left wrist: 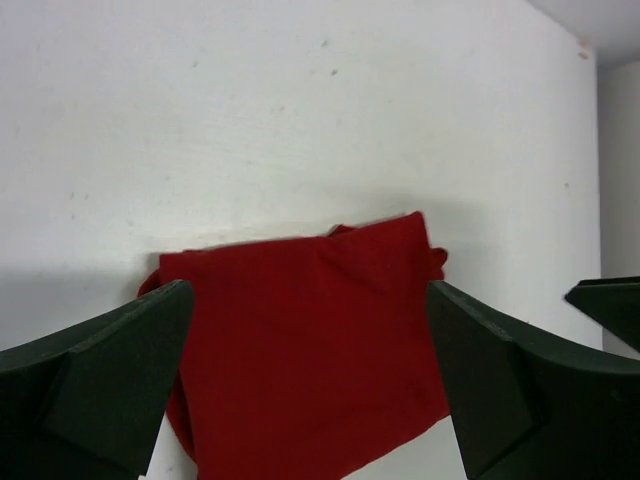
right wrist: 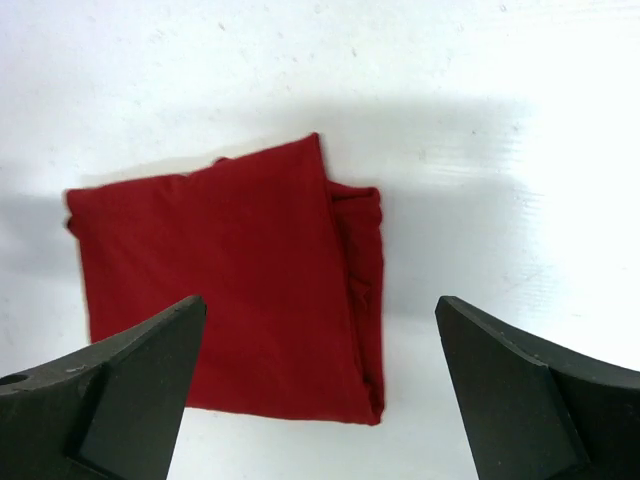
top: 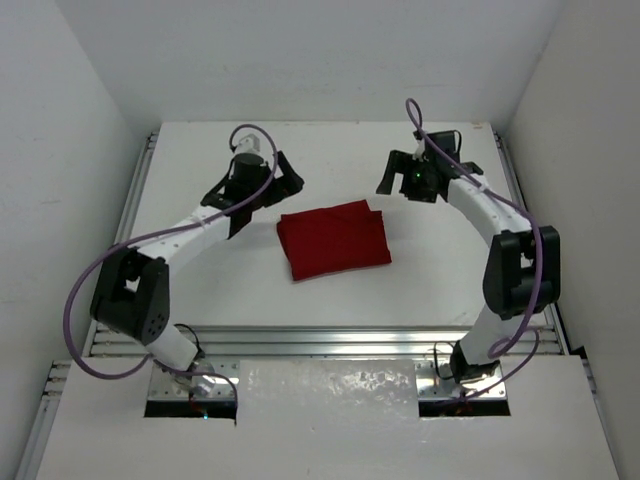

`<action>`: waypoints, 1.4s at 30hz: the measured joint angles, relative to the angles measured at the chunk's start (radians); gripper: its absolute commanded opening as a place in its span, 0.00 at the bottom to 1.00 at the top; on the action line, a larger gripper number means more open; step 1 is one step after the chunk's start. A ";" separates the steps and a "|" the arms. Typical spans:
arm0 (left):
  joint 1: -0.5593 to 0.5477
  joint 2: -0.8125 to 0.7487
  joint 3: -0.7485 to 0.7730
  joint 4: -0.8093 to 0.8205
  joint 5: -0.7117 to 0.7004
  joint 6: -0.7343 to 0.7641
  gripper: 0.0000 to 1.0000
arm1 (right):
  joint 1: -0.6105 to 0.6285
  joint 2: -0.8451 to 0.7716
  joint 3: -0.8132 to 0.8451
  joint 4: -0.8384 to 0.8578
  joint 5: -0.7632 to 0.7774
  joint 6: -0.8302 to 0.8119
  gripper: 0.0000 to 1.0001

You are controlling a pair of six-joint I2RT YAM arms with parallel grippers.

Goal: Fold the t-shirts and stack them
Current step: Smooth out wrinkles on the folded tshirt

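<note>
The dark red t-shirt [top: 333, 240] lies folded into a small rectangle in the middle of the white table. It also shows in the left wrist view [left wrist: 300, 340] and in the right wrist view [right wrist: 225, 280], with layered edges on its right side. My left gripper [top: 282, 180] is open and empty, raised above the table near the shirt's back left corner. My right gripper [top: 398, 172] is open and empty, raised near the shirt's back right corner. Neither touches the cloth.
White walls enclose the table [top: 330, 150] on the left, back and right. Metal rails [top: 330, 340] run along the near edge by the arm bases. A purple cable loops off each arm.
</note>
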 measured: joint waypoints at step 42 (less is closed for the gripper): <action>0.098 0.383 -0.129 0.372 0.389 0.002 0.38 | 0.100 0.293 0.115 -0.011 0.011 -0.092 0.95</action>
